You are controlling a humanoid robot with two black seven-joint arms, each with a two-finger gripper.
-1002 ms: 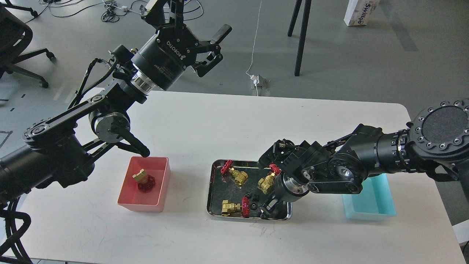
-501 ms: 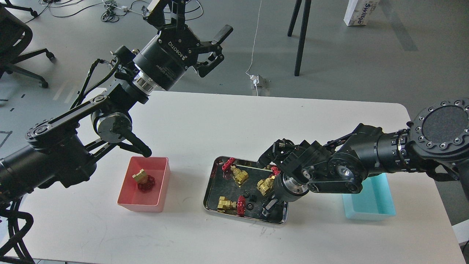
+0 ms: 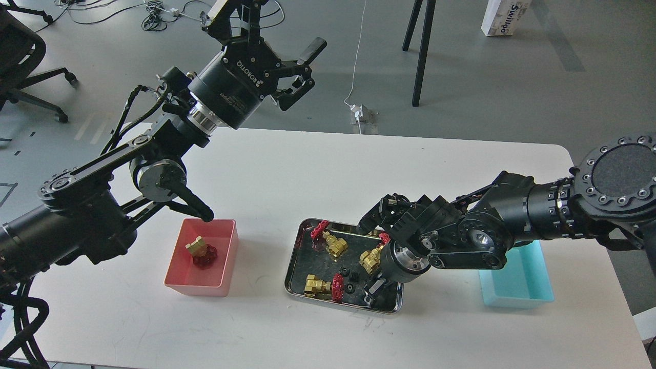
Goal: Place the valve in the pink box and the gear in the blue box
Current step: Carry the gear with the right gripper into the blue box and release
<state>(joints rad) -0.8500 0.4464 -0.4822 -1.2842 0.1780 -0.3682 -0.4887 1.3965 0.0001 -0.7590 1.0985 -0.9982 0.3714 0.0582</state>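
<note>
The pink box point(image 3: 226, 254) stands on the left of the table with one valve point(image 3: 202, 250) lying in it. The steel tray point(image 3: 293, 264) in the middle holds three more valves point(image 3: 330, 242) point(image 3: 371, 258) point(image 3: 321, 285) and three tiny black gears point(image 3: 346, 270) point(image 3: 353, 277) point(image 3: 349, 288). My right gripper point(image 3: 372, 294) points down into the tray's right front corner, just right of the gears; its fingers are dark and cannot be told apart. The blue box point(image 3: 517, 287) sits at the right, partly behind my right arm. My left gripper point(image 3: 306, 72) is open and empty, high above the table's far edge.
My left arm's elbow point(image 3: 154, 179) hangs over the pink box's far side. Beyond the table are a stand's black legs point(image 3: 423, 51), floor cables and a plug point(image 3: 360, 114), an office chair point(image 3: 20, 56) and a white carton point(image 3: 505, 15).
The steel tray has slid a little to the left and turned slightly, with my right gripper moving left inside it. My left gripper has stayed still.
</note>
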